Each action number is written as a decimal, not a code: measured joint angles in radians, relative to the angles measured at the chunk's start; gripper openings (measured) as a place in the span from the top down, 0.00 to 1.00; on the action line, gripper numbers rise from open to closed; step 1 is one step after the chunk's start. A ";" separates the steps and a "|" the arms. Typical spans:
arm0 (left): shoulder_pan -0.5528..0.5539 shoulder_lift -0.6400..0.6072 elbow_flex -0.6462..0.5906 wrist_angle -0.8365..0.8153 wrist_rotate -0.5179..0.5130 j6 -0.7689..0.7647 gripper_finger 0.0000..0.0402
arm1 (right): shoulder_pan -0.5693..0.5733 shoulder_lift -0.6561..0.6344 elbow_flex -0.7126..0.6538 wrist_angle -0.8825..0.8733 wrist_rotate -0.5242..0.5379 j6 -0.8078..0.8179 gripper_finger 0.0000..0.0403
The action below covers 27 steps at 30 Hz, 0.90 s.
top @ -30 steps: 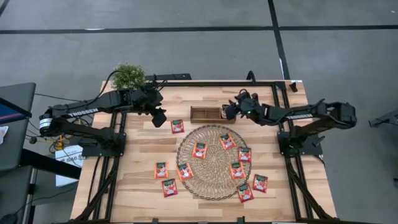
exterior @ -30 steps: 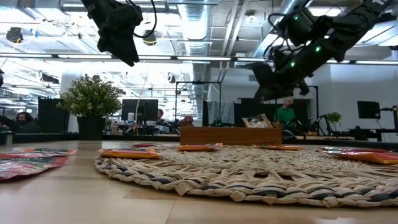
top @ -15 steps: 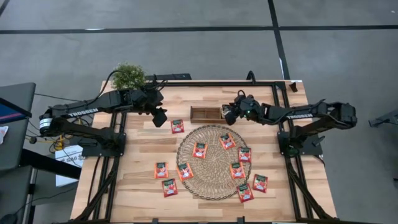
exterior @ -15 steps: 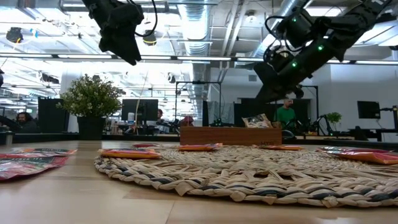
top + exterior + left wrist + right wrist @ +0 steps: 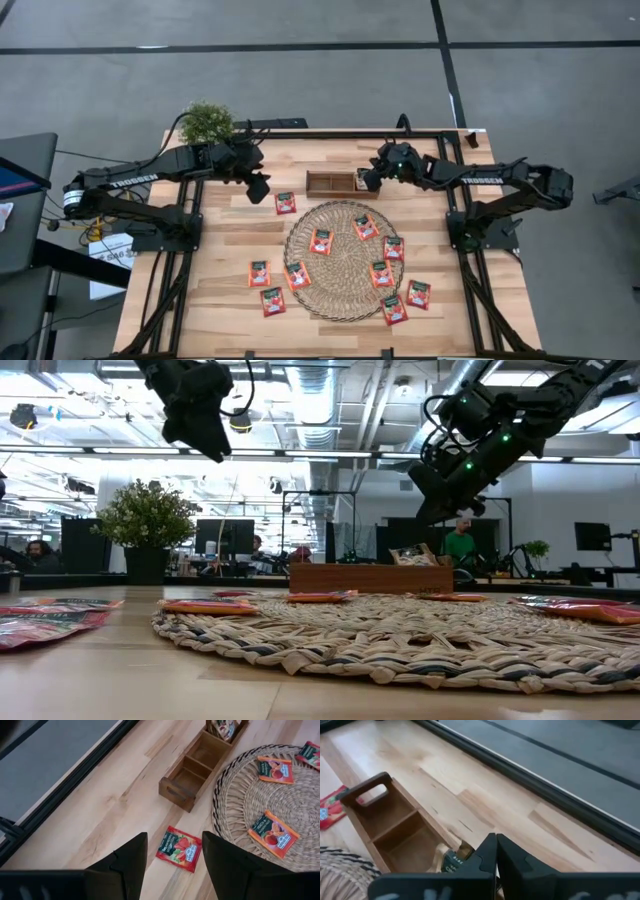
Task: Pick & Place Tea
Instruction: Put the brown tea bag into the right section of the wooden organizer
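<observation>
Right gripper [image 5: 367,180] fingers together, empty, over wooden tray [image 5: 335,184] end compartment holding tea sachets [image 5: 224,726]. Left gripper [image 5: 256,188] apart above table sachet [image 5: 286,203].

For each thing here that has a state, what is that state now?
Left gripper: open, empty, above a sachet.
Right gripper: shut, empty, over the tray's end.
Wooden tray: one end compartment holds sachets, others empty.
Loose sachets: lying flat on mat and table.

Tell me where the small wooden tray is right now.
In the high view, the wooden tray sits at the table's far edge, just beyond the woven mat, with the right gripper over its right end.
</observation>
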 joint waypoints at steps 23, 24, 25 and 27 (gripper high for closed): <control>0.000 0.000 0.000 0.033 -0.001 0.011 0.55 | -0.013 0.131 0.061 -0.053 -0.047 0.010 1.00; 0.000 0.000 0.000 0.033 -0.001 0.014 0.55 | -0.013 0.131 0.061 -0.069 -0.046 0.012 1.00; 0.000 0.000 0.000 0.033 -0.001 0.018 0.55 | -0.012 0.132 0.061 -0.082 -0.046 0.017 1.00; 0.000 0.000 0.000 0.034 -0.001 0.025 0.55 | -0.005 0.132 0.061 -0.096 -0.046 0.027 1.00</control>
